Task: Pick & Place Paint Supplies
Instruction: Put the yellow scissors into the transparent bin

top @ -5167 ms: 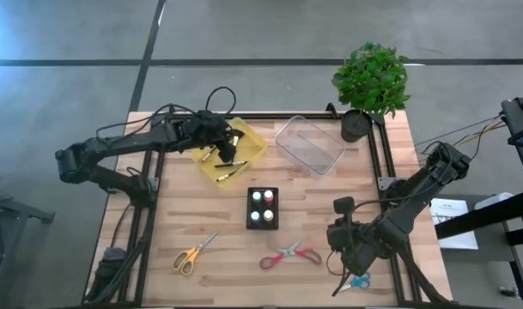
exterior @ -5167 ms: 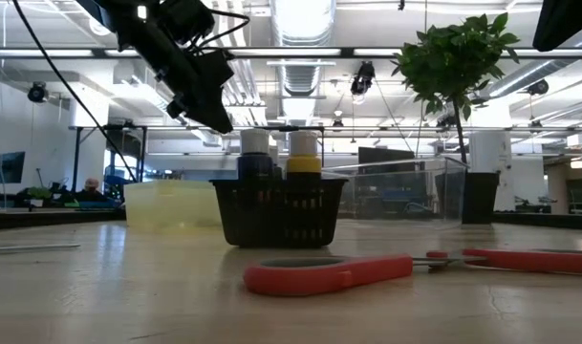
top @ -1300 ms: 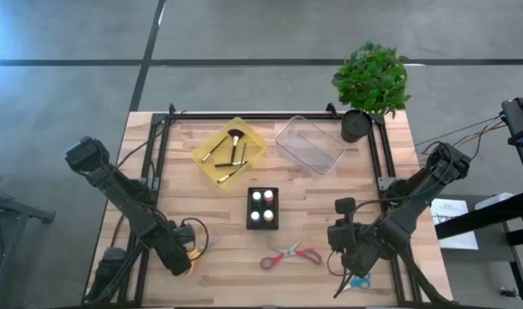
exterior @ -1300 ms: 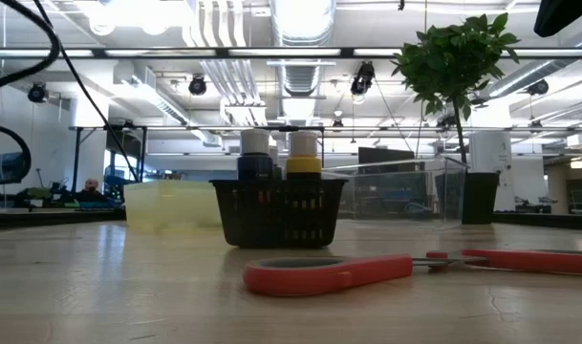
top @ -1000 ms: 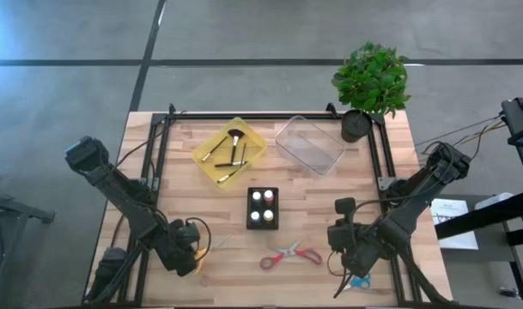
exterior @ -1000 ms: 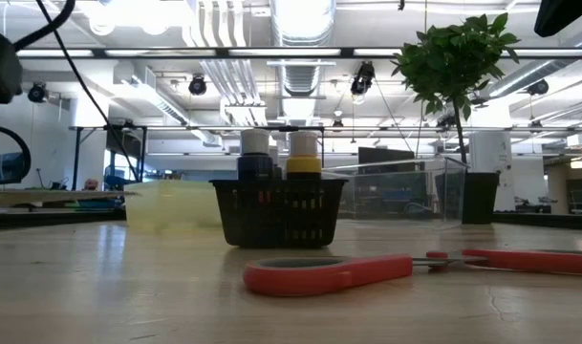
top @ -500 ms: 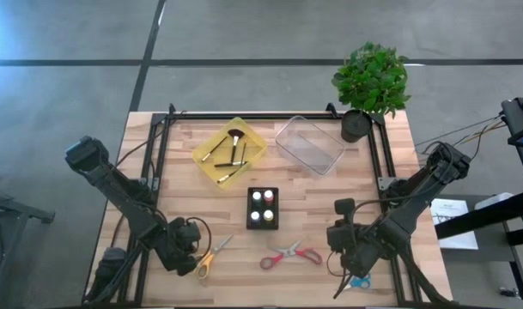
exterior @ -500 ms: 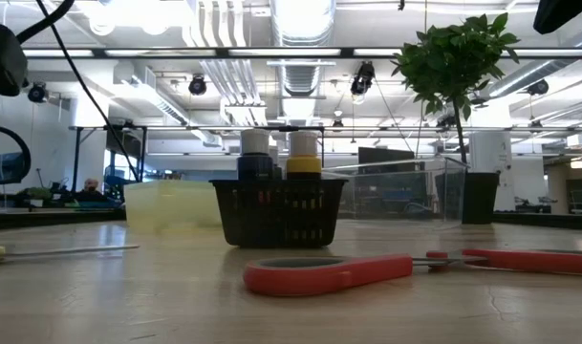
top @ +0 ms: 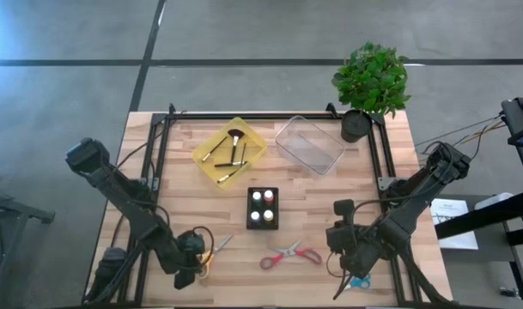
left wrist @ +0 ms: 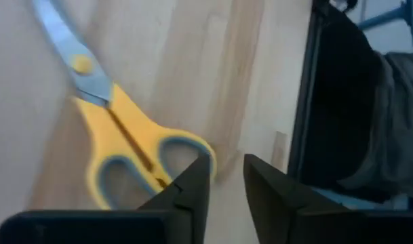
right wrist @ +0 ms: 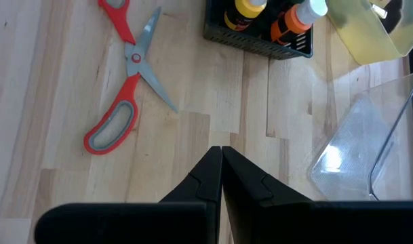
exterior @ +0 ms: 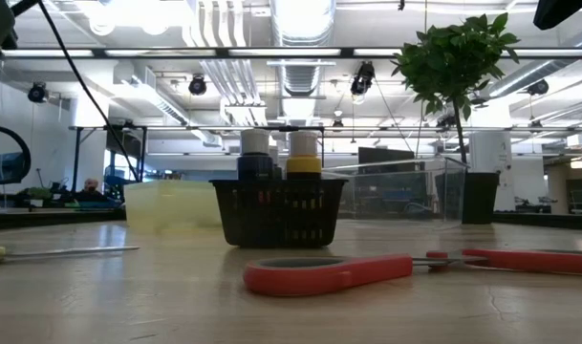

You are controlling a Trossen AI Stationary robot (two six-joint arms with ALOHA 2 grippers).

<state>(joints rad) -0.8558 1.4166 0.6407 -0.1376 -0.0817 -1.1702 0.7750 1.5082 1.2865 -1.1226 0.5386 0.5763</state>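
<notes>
While the left gripper hovers just beside the yellow scissors on the counter, fingers slightly parted and empty, the next move likely calls for straddling a handle and closing.

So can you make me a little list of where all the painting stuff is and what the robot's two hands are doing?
yellow scissors: flat on the table, near its front left corner
left gripper: just above the yellow scissors' handle, fingers slightly apart, holding nothing
red scissors: lying open at the front middle
blue scissors: mostly hidden under the right arm
right gripper: shut, empty, waiting at the front right
paint bottles: in the black basket, centre
brushes: in the yellow bin
clear bin: looks empty
</notes>
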